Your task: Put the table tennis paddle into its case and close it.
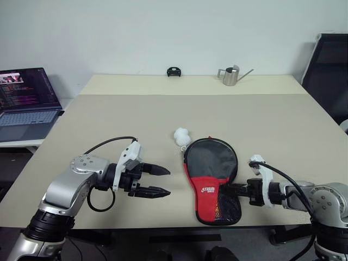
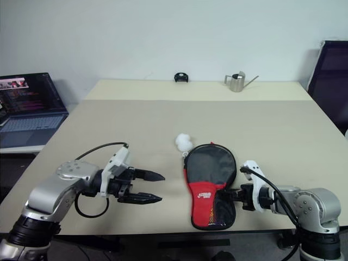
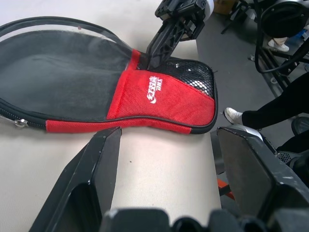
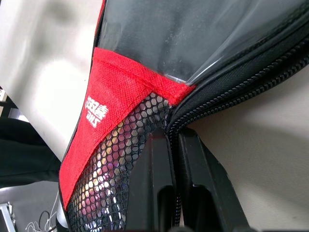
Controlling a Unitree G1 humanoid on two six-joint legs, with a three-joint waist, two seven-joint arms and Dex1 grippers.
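The case [image 1: 212, 179] lies flat near the table's front edge, black with a red panel, a white logo and a mesh pocket at its narrow end. Its white ball charm [image 1: 182, 136] rests just beyond the round end. The table tennis paddle is hidden. My right gripper [image 1: 231, 190] sits at the case's right side by the narrow end; in the right wrist view the fingers [image 4: 157, 183] are shut together with the zip track running in between them. My left gripper [image 1: 167, 182] hovers open to the left of the case, pointing at it, nothing between its fingers [image 3: 99, 164].
An open laptop [image 1: 27, 100] sits on a side table at the left. A metal watering can [image 1: 232, 76] and a small black object [image 1: 174, 72] stand at the table's far edge. A dark chair [image 1: 329, 65] is at the right. A person's leg and shoe [image 3: 270, 111] show past the table.
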